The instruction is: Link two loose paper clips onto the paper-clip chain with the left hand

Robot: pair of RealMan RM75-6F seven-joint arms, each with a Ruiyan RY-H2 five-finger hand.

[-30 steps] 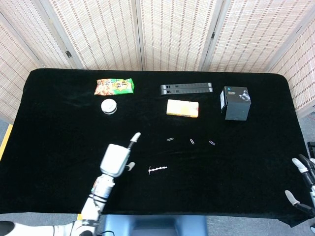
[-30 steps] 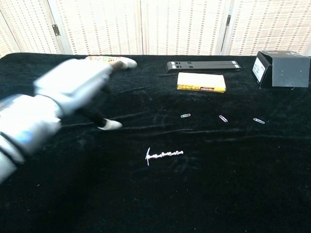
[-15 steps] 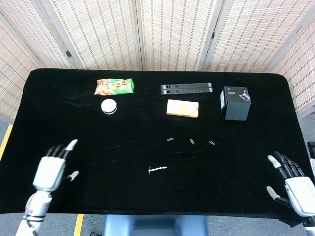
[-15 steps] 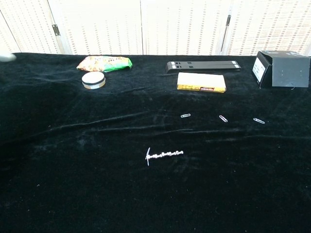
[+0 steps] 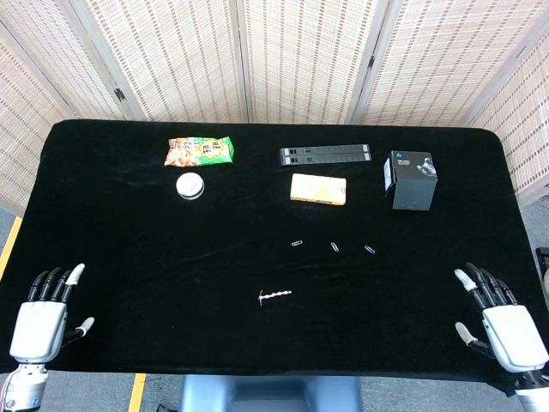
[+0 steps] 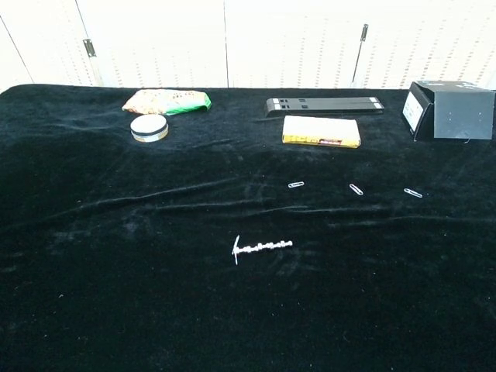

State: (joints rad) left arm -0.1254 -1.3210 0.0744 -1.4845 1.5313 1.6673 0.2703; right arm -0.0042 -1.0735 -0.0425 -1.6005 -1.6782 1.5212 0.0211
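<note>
The paper-clip chain (image 5: 274, 296) (image 6: 262, 247) lies flat near the middle front of the black table. Three loose paper clips sit in a row behind it: one (image 5: 297, 244) (image 6: 296, 184), a second (image 5: 334, 247) (image 6: 356, 188) and a third (image 5: 370, 250) (image 6: 413, 192). My left hand (image 5: 41, 316) hovers at the table's front left corner, fingers spread, holding nothing. At the front right corner my right hand (image 5: 502, 319) is likewise spread and empty. Neither hand shows in the chest view.
At the back stand a snack bag (image 5: 199, 151), a round tin (image 5: 190, 185), a black bar (image 5: 324, 154), a yellow box (image 5: 318, 189) and a black box (image 5: 410, 178). Folding screens close off the rear.
My left hand has drawn back from beside the chain to the front left corner, leaving the chest view. My right hand has come further into view at the front right.
</note>
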